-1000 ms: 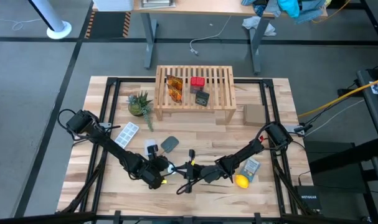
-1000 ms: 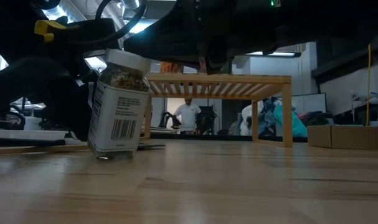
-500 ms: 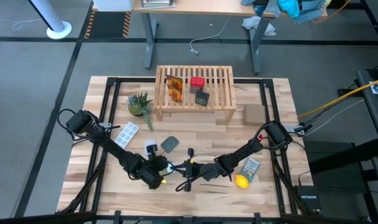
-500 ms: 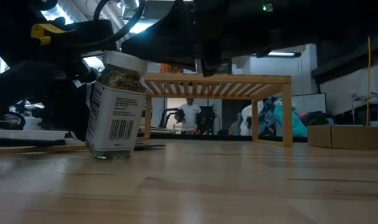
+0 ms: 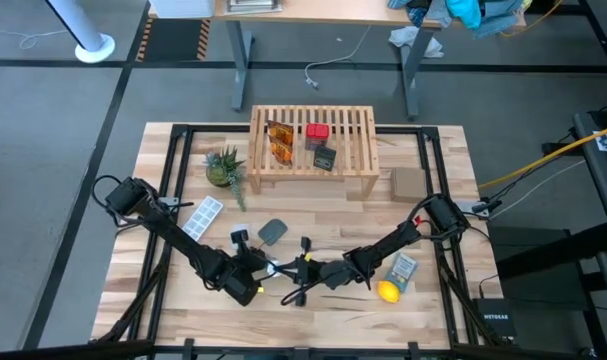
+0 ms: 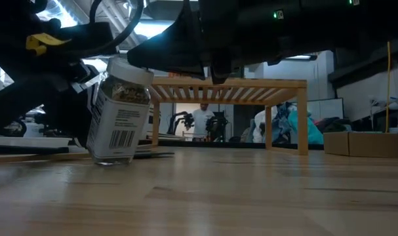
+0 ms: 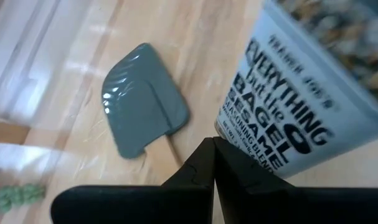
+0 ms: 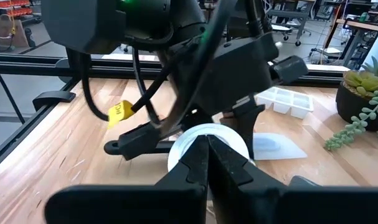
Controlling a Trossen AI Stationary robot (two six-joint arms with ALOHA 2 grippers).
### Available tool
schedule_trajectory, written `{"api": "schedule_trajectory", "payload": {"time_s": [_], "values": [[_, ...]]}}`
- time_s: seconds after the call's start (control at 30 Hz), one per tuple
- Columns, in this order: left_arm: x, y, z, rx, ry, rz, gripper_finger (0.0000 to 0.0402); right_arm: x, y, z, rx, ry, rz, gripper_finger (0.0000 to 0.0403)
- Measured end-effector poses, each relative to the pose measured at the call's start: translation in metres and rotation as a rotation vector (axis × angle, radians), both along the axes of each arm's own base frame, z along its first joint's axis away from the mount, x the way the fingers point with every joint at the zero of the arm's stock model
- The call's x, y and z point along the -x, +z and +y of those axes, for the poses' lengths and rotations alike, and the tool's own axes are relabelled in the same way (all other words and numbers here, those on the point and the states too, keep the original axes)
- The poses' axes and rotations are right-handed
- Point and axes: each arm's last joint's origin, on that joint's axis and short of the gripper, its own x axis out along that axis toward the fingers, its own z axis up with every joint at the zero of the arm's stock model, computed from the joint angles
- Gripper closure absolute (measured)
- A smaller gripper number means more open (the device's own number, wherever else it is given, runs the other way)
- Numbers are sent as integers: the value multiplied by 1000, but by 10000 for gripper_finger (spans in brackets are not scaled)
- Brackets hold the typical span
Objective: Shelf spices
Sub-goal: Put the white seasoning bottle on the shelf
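Currently: spice bottle [image 6: 117,111] tilted on the tabletop [image 6: 251,196], between both closed grippers.
You see seed blend inside it in the low view and the left wrist view; overhead, the shelf [image 5: 358,150] carries amber packets [image 5: 277,141], red box [image 5: 317,131], black box [image 5: 324,158]. Left gripper [image 7: 212,149] and right gripper [image 8: 205,144] grip nothing.

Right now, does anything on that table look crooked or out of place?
Yes: the white-capped spice bottle is tilted, its base partly off the tabletop. Both arms' shut fingers crowd it; neither clearly grips it.
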Motion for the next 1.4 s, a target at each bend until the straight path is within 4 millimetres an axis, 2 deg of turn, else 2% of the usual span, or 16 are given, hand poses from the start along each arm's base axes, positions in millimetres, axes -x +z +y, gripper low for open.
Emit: {"api": "schedule_trajectory", "payload": {"time_s": [1.03, 1.4], "values": [[-9, 2, -10, 189, -45, -45, 402, -4, 4, -7, -25, -7, -29, 395], [-7, 1, -10, 181, -42, -33, 401, -4, 4, -7, -24, -6, -28, 395]]}}
